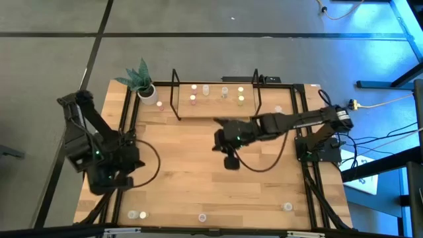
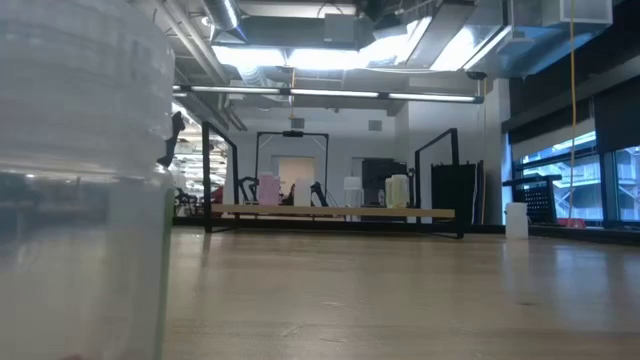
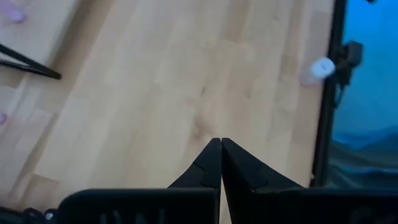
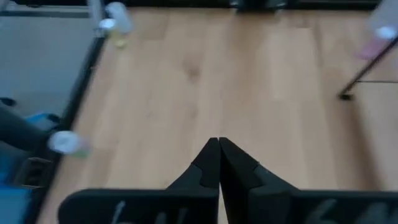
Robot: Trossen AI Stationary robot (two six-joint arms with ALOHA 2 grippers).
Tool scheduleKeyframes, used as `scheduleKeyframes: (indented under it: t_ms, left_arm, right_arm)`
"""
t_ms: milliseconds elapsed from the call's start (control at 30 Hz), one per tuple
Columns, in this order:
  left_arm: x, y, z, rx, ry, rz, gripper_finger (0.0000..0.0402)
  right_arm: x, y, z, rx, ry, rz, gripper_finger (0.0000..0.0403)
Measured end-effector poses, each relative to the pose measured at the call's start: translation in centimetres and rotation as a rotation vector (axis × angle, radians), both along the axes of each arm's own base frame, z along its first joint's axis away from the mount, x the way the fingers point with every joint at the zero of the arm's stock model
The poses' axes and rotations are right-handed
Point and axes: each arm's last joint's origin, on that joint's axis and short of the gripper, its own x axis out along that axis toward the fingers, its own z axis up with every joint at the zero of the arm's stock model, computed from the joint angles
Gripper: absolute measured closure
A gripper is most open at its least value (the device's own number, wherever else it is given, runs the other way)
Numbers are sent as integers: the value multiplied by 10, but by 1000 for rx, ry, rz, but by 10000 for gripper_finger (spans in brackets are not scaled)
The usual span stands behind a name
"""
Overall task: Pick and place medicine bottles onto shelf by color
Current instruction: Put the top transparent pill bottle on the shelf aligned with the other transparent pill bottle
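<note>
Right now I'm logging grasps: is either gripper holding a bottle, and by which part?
Nothing is held. The left gripper and the right gripper are both shut with nothing between their fingertips, over bare table.

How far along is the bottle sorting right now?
Partly done: about six medicine bottles stand on the shelf. Nothing is in hand; the left gripper and right gripper are both shut and empty. Left: about four bottles near the table's front edge, plus two beside the shelf.
</note>
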Motion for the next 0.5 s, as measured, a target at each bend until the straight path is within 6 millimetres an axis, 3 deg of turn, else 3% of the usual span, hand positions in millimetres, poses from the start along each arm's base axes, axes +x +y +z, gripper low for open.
scheduleKeyframes:
  t_ms: [300, 500]
  left_arm:
    - [-20, -14, 0, -10, -47, -81, 385]
    - [-22, -28, -6, -13, -35, -74, 391]
  right_arm:
    - [-11, 40, 0, 118, 37, -5, 400]
    - [-24, 61, -6, 169, 144, -33, 400]
